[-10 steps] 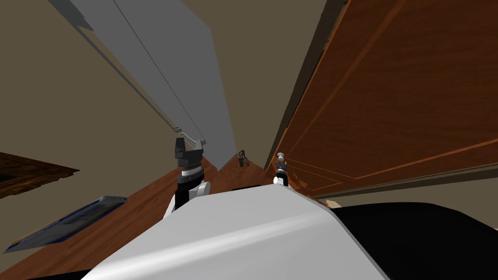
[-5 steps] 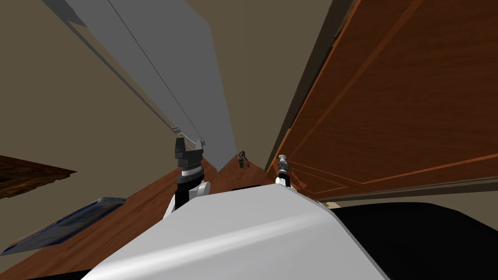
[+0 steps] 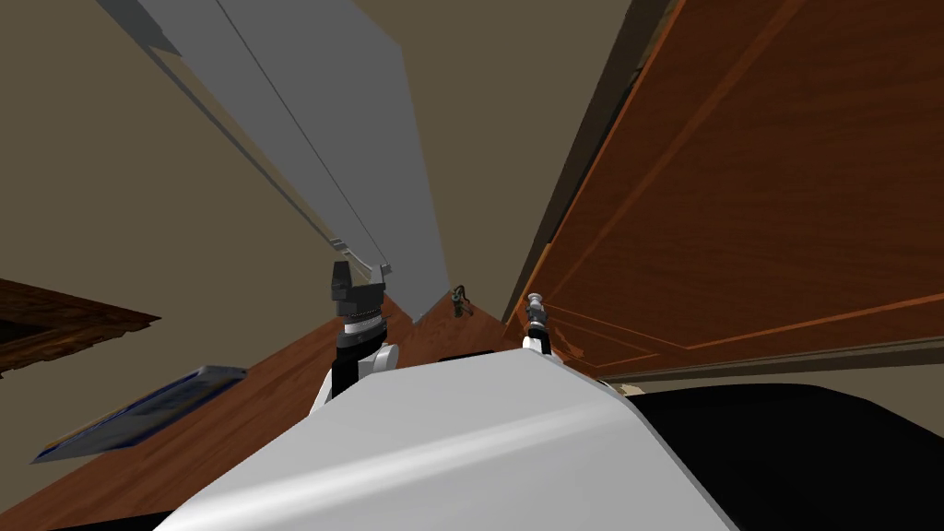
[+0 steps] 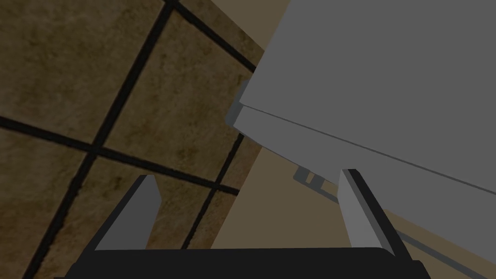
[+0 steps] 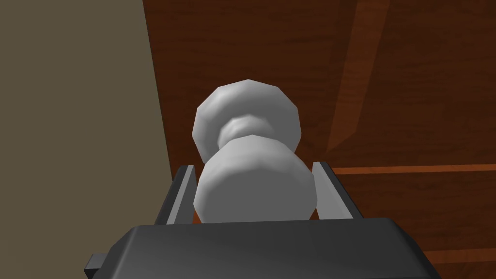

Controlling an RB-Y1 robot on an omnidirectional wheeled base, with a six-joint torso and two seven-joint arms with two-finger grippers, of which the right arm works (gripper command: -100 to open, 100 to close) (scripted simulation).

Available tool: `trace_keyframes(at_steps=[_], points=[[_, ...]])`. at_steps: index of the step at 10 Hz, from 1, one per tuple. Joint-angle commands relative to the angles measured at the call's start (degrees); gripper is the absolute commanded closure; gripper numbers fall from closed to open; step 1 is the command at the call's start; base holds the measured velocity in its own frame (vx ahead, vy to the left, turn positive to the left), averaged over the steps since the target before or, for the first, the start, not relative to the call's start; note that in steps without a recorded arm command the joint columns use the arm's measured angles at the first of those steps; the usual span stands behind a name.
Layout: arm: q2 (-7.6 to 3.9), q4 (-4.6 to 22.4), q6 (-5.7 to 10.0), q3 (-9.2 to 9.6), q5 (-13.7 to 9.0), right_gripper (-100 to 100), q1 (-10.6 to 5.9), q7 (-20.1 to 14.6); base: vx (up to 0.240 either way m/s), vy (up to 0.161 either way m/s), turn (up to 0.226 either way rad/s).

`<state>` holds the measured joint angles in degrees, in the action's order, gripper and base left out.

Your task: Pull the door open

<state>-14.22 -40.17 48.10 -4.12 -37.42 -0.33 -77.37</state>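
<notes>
Slightly shifted since half a second ago is the head camera's outlook; the arms are kept in place. The left gripper [image 3: 360, 269] is held with fingers apart beside a grey panel [image 3: 350, 138]. Rightward, the right gripper [image 5: 254, 165] is clamped on the pale knob [image 5: 254, 189] at the brown door's [image 3: 756, 184] edge.

The reddish-brown wooden panelled door [image 3: 737, 184] stands on the right, with raised mouldings framing its panels. Its pale grey double-bulbed round knob [image 5: 247, 106] juts out near the door's edge, pinched between the right gripper's [image 5: 253, 167] jaws.
</notes>
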Motion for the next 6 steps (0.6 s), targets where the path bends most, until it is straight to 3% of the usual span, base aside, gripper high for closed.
trace_keyframes(at_steps=[1, 6], points=[[-0.23, -0.42, -0.22, 0.93, 0.43, 100, 0.43, -0.92, -0.218, -0.006, 0.120], [-2.47, -1.55, -0.35, 5.33, 2.60, 100, 1.69, -5.67, -0.251, -0.001, 0.124]])
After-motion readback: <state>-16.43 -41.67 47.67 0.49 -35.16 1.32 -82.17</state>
